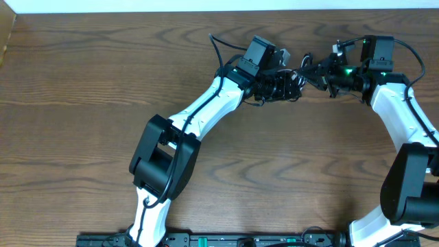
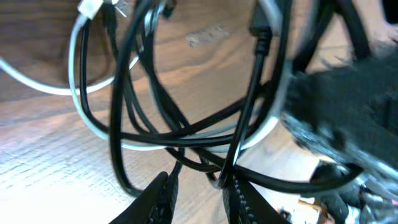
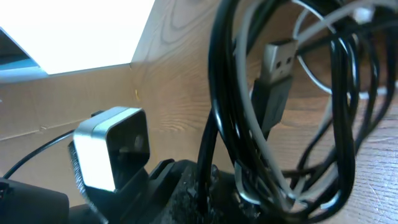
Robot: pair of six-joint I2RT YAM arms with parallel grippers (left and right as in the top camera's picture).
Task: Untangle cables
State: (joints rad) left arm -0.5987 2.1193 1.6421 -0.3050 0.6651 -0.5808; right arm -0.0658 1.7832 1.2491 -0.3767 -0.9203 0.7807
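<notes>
The cables are a tangle of one black cable (image 2: 186, 124) and one white cable (image 2: 78, 93), bunched between both grippers near the table's far edge (image 1: 300, 74). My left gripper (image 2: 199, 193) sits under the loops. Its jaws stand a narrow gap apart, and a black strand crosses at the right fingertip (image 2: 231, 183). My right gripper (image 3: 208, 183) is shut on a black strand, and the looped bundle (image 3: 292, 124) hangs beside it. A black USB plug (image 3: 277, 68) dangles inside the loops. A white plug (image 2: 90, 7) lies at the top left.
The brown wooden table (image 1: 103, 82) carries both white arms. The left arm (image 1: 199, 113) reaches in from the lower left, the right arm (image 1: 401, 103) from the right. A bright boxy module (image 3: 112, 155) stands close to the right gripper. The table's far edge (image 1: 137, 14) runs just behind.
</notes>
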